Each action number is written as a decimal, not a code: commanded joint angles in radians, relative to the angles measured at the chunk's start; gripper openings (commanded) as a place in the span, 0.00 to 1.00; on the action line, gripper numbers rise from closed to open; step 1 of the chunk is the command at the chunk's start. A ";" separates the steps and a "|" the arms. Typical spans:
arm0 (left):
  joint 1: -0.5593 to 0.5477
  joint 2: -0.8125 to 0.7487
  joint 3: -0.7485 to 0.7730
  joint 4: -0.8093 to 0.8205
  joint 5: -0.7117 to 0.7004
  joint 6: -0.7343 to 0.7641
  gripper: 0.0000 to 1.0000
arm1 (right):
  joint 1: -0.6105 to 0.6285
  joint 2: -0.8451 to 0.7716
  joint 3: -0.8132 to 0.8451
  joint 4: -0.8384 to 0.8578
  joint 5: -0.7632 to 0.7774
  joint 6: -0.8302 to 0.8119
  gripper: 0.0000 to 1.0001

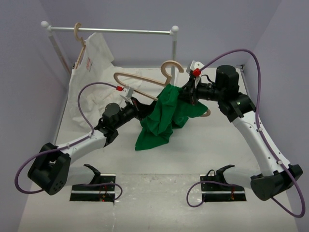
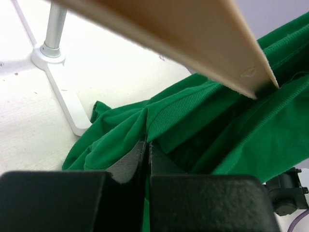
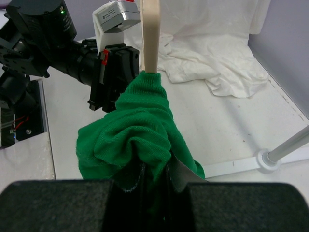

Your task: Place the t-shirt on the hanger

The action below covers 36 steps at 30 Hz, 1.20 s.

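The green t-shirt [image 1: 161, 116] hangs bunched between my two grippers above the table, its lower part touching the table. The wooden hanger [image 1: 137, 79] lies tilted across it, hook [image 1: 170, 67] up, and its right arm goes into the cloth. My left gripper [image 1: 143, 107] is shut on a fold of the t-shirt [image 2: 203, 121], with the hanger bar [image 2: 169, 34] just above the gripper [image 2: 146, 142]. My right gripper [image 1: 186, 94] is shut on bunched t-shirt cloth [image 3: 135, 130], with the gripper [image 3: 157, 166] below a hanger arm [image 3: 149, 34] that enters the cloth.
A white rack [image 1: 111, 30] stands at the back with a white shirt [image 1: 91, 63] on a twin hanger, its hem pooled on the table [image 3: 212, 58]. The rack's foot [image 2: 53, 53] is close to the left, and the same foot [image 3: 270, 157] shows in the right wrist view.
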 commanded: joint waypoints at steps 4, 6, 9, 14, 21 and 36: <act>0.090 -0.072 0.156 -0.372 -0.382 0.039 0.00 | 0.005 -0.106 -0.125 0.066 0.197 0.073 0.00; 0.142 -0.074 0.191 -0.468 -0.405 0.033 0.00 | 0.003 -0.140 -0.162 0.071 0.204 0.083 0.00; 0.245 -0.075 0.239 -0.513 -0.370 0.031 0.00 | 0.003 -0.165 -0.193 0.062 0.221 0.091 0.00; 0.280 -0.076 0.343 -0.562 -0.342 0.068 0.00 | 0.004 -0.171 -0.175 0.035 0.214 0.076 0.00; 0.270 -0.077 0.462 -0.604 -0.215 0.108 0.00 | 0.036 -0.038 -0.002 -0.136 0.300 0.041 0.00; 0.067 -0.022 0.764 -0.902 -0.284 0.269 0.00 | 0.171 0.156 0.276 -0.209 0.451 0.053 0.00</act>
